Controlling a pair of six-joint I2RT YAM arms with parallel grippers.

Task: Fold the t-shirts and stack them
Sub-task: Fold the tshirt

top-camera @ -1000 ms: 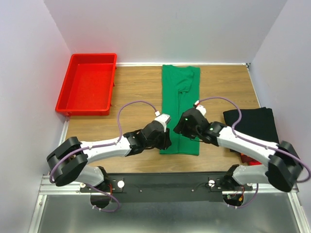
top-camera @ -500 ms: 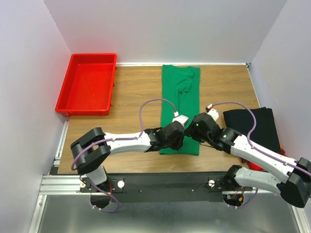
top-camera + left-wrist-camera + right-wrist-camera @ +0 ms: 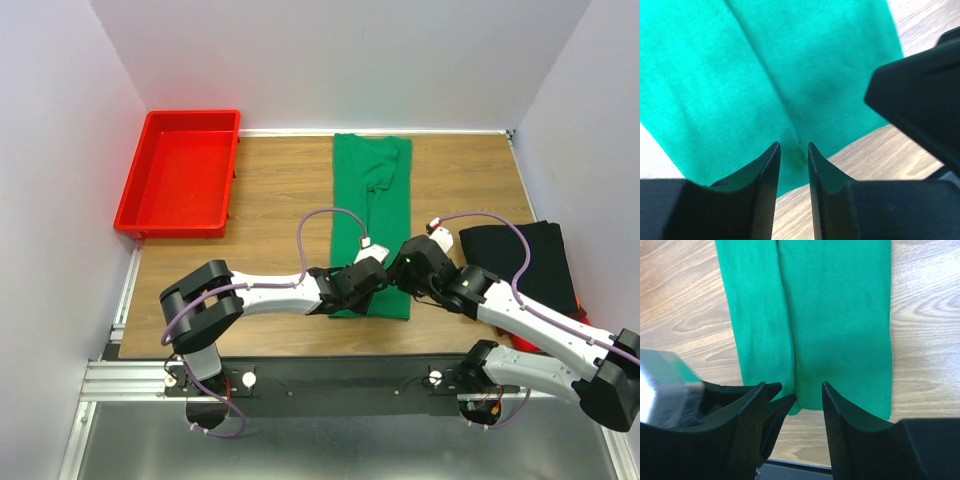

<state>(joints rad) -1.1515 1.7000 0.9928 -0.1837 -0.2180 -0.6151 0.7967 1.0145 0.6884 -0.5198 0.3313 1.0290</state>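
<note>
T-shirt [image 3: 372, 190] green, folded lengthwise; left jaws narrow, seemingly empty, at near hem; right jaws wider.

green t-shirt [image 3: 372, 215]: no print or label was readable.
red tray [image 3: 180, 185]: looked plain; fine markings were perhaps too small to see.

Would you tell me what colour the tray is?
Bright red; the tray shows best in the top external view.
</note>
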